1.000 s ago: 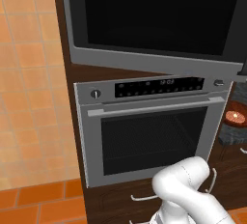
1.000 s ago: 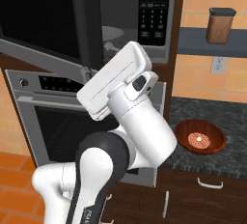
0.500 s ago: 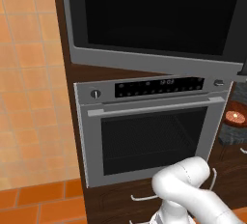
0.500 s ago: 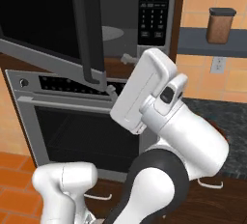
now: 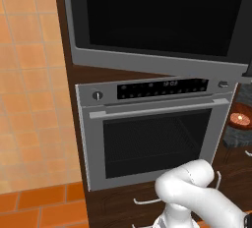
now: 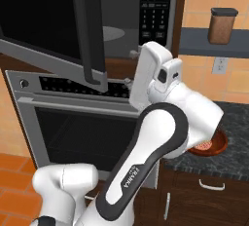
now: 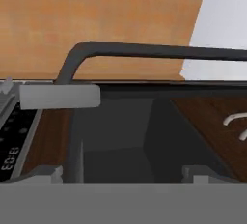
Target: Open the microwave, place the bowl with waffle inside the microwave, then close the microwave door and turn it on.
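The microwave door stands swung open, its handle free. The pincer is spread wide and empty. The bowl waits at the surface's left edge; approach it from above.

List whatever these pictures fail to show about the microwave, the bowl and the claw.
- Bowl: in the right base view the white arm covers most of it; in the left base view the frame edge cuts it. Its contents are too small to name.
- Microwave cavity: the open microwave door and the arm hide most of it in the right base view.
- Claw: its fingertips are not clear in the hand view; the microwave door's handle crosses ahead.
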You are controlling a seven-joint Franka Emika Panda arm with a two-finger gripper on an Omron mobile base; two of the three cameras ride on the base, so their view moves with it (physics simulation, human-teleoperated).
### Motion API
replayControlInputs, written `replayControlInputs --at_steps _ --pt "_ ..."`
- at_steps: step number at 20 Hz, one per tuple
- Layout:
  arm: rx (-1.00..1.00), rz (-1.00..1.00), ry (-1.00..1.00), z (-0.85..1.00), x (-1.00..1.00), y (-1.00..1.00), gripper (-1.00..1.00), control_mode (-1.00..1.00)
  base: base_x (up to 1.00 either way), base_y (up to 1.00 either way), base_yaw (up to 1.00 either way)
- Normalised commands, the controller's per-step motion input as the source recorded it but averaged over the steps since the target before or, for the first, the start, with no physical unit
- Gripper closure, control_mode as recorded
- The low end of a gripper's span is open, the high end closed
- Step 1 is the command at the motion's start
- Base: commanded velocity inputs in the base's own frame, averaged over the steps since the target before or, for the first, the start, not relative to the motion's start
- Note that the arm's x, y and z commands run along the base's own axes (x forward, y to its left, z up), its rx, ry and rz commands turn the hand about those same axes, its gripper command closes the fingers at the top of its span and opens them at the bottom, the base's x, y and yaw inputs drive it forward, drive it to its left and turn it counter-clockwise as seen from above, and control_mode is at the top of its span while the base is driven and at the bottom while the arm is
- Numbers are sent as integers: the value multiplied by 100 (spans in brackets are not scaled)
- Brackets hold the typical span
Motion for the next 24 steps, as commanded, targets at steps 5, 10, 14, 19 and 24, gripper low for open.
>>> replayControlInputs --at_steps 5,10,14,19,24 --pt "-1 -12 0 -39 61 -7 -100 -100 0 0 0" --pt "-1 -5 0 -32 73 9 -100 -100 0 0 0" --pt "0 -2 -3 -18 12 15 -100 -100 0 0 0" --pt "-2 3 -1 0 -1 28 -100 -100 0 0 0" --pt "-3 7 0 1 3 59 -100 -100 0 0 0"
